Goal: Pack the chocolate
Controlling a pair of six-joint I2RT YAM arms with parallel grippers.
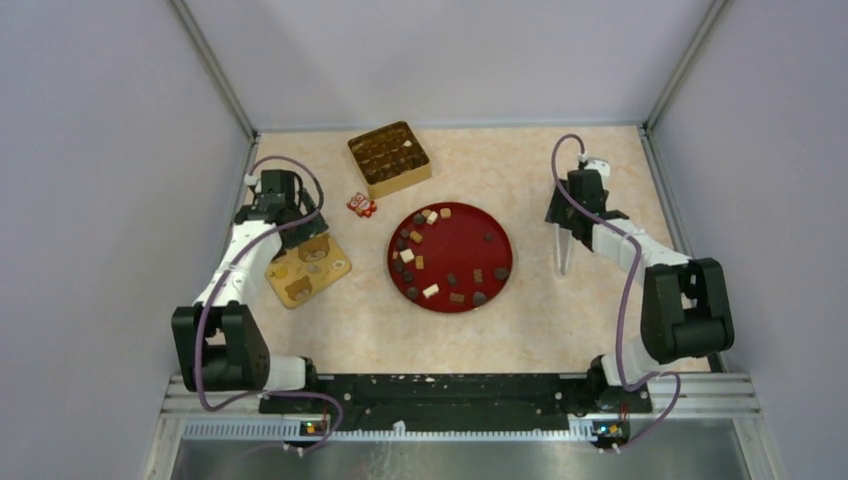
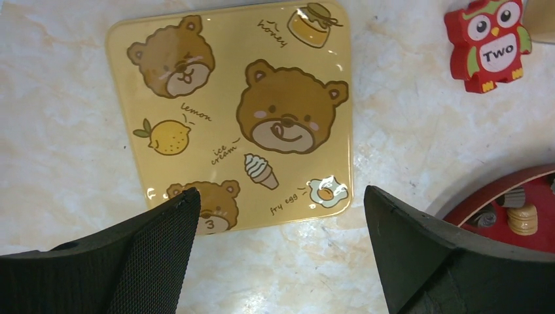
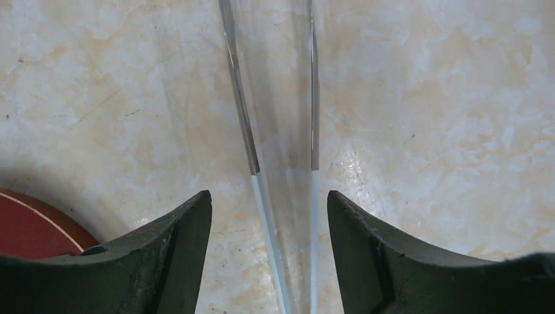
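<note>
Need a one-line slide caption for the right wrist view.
Right claw open around clear tongs lying on the marble table, red plate edge at lower left.

Loose chocolate [image 1: 431,290] on a red plate [image 1: 470,235], more in a gold box [image 1: 400,183]
Bite-size pieces, dark brown rounded lumps and tan or cream cubes, lie scattered over the plate at mid-bench (thickest along its left rim and near edge); further dark pieces sit in the compartments of the box, far and left of the plate.

Red plate [image 3: 29,232] partly off-frame
</note>
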